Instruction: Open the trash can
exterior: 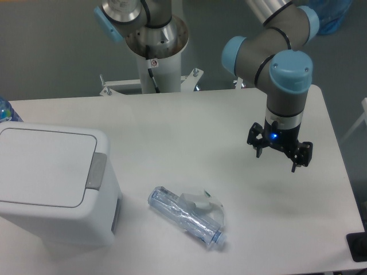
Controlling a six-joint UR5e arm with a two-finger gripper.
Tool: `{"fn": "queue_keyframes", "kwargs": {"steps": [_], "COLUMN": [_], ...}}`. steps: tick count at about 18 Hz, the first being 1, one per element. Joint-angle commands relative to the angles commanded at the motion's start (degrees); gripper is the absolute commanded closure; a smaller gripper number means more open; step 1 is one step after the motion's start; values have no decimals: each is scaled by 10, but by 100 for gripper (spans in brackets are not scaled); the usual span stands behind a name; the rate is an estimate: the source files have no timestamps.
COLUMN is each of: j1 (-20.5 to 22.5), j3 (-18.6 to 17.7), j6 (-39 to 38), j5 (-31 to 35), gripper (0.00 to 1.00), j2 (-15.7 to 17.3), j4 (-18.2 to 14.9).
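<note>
White table (pixel 189 120); hand (pixel 279 152) downward, fingers spread, far from trash can (pixel 54 183).

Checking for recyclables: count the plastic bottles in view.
2: a crushed clear bottle lies on the table between the trash can and the gripper; a blue-tinted bottle peeks in at the left edge, mostly cut off.

My single fixed camera, high above the table's (pixel 189 120) front edge, angled down toward the arm's pedestal (pixel 156 54) at the far edge, mid-range.

Trash can (pixel 49 183) smooth white plastic; bottle (pixel 186 216) crinkled clear plastic.
</note>
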Motion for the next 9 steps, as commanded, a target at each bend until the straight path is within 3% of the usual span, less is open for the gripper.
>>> {"fn": "queue_keyframes", "kwargs": {"steps": [9], "j1": [-3], "j3": [1], "j6": [-6], "j5": [3], "gripper": [0], "j2": [0], "j4": [-1]}}
